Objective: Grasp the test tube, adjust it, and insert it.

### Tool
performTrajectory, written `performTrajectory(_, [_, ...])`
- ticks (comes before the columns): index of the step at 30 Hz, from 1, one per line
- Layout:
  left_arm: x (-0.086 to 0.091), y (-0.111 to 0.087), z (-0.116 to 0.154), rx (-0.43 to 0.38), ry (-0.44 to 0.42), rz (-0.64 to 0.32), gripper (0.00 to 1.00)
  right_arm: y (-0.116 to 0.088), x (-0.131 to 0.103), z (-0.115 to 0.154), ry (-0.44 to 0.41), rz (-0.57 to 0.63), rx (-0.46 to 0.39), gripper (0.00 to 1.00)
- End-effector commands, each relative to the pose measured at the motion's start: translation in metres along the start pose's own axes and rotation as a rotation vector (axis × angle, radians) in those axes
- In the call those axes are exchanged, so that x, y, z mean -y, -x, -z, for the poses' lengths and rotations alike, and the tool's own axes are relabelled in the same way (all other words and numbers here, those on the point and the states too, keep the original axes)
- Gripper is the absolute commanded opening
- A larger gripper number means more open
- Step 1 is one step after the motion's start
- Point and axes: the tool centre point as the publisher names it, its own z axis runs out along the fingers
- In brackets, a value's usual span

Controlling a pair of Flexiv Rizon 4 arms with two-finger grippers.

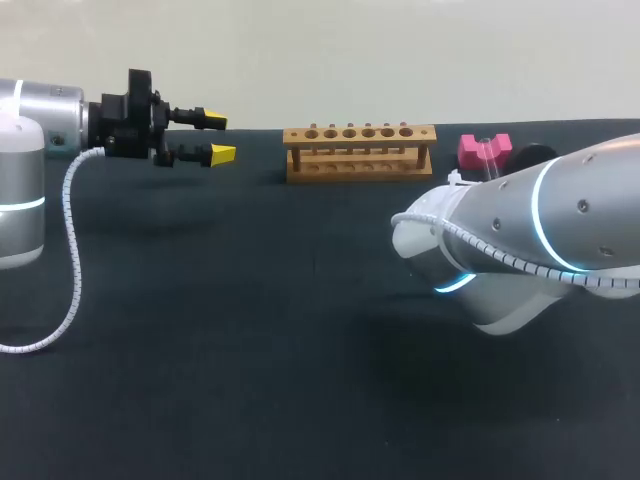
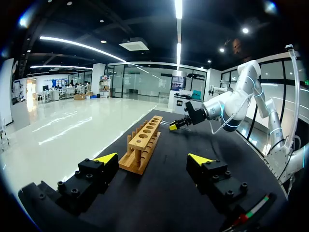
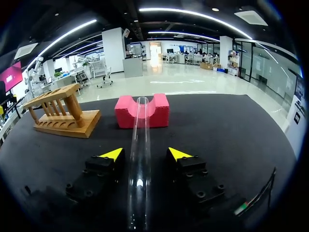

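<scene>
Right claw point(image 3: 146, 154) gapes around test tube point(image 3: 140, 126) lying in pink cradle point(image 3: 159, 112); left claw point(image 2: 152, 158), spread, faces wooden rack point(image 2: 143, 141).

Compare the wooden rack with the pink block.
The wooden rack is longer, with six holes on top; the pink block is shorter, with one groove. The rack holds nothing; the block's groove cradles the test tube. Both sit on the black table.

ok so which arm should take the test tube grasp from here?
Right. The right gripper straddles the test tube, open fingers on either side, its far end resting on the pink block. The left gripper hangs open short of the wooden rack, away from the tube.
</scene>
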Motion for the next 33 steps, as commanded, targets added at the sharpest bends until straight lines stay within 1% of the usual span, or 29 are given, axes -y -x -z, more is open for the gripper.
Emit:
performTrajectory(1, [0.001,-0.001,0.0,0.004,0.003,-0.003,1.0,0.0,-0.001,0.002,-0.008,-0.001,-0.005,0.54])
performTrajectory(2, [0.001,-0.001,0.0,0.004,0.003,-0.003,1.0,-0.001,-0.001,0.002,-0.009,-0.001,-0.006,0.56])
performTrajectory(3, [0.001,-0.001,0.0,0.004,0.003,-0.003,1.0,-0.001,-0.001,0.003,-0.009,-0.001,-0.006,0.55])
performTrajectory(4, [0.001,-0.001,0.0,0.004,0.003,-0.003,1.0,-0.001,-0.001,0.003,-0.01,-0.002,-0.006,0.51])
performTrajectory(7, [0.001,-0.001,0.0,0.004,0.003,-0.003,1.0,-0.001,-0.001,0.004,-0.012,-0.003,-0.005,0.49])
performTrajectory(9, [0.001,-0.001,0.0,0.004,0.003,-0.003,1.0,-0.001,-0.001,0.005,-0.013,-0.004,-0.004,0.49])
performTrajectory(10, [0.001,-0.001,0.0,0.004,0.003,-0.003,1.0,-0.001,-0.001,0.005,-0.013,-0.004,-0.005,0.51])
performTrajectory(11, [0.001,-0.001,0.0,0.004,0.003,-0.003,1.0,-0.001,-0.001,0.006,-0.012,-0.004,-0.005,0.56])
performTrajectory(12, [0.001,-0.001,0.0,0.004,0.003,-0.003,1.0,-0.001,-0.001,0.006,-0.012,-0.004,-0.006,0.58])
performTrajectory(14, [0.001,-0.001,0.0,0.004,0.003,-0.003,1.0,-0.002,-0.001,0.007,-0.012,-0.004,-0.009,0.53])
performTrajectory(16, [0.001,-0.001,0.0,0.004,0.003,-0.003,1.0,-0.002,-0.001,0.007,-0.011,-0.004,-0.01,0.43])
performTrajectory(18, [0.001,-0.001,0.0,0.004,0.003,-0.003,1.0,-0.002,-0.001,0.007,-0.011,-0.004,-0.011,0.26])
performTrajectory(19, [0.001,-0.001,0.0,0.004,0.003,-0.003,1.0,-0.002,-0.001,0.007,-0.011,-0.004,-0.011,0.01])
performTrajectory(27, [0.001,-0.001,0.0,0.004,0.003,-0.003,1.0,0.0,-0.001,0.008,-0.015,-0.004,-0.009,0.0])
performTrajectory(33, [0.001,-0.001,0.0,0.004,0.003,-0.003,1.0,0.008,-0.004,0.018,-0.016,0.004,-0.006,0.0])
